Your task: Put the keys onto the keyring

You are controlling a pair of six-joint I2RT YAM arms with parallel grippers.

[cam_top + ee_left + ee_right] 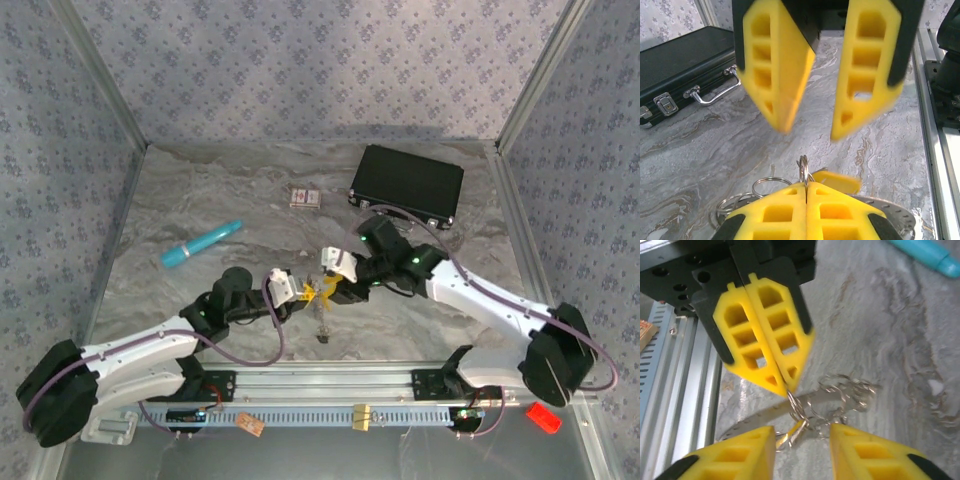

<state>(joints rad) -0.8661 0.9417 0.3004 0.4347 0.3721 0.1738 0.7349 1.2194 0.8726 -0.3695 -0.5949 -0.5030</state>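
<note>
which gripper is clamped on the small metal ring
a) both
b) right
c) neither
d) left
d: the left gripper has its yellow fingers pressed together on the small metal ring, while the right gripper faces it with a clear gap between its fingers.

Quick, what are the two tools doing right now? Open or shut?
Left tool: closed, pinching a small silver ring.
Right tool: open, holding nothing.

I see my left hand [300,293] and right hand [333,283] tip to tip mid-surface; black case [407,185] far back, small box [306,197] near it; teal stick [202,243] lying left
</note>
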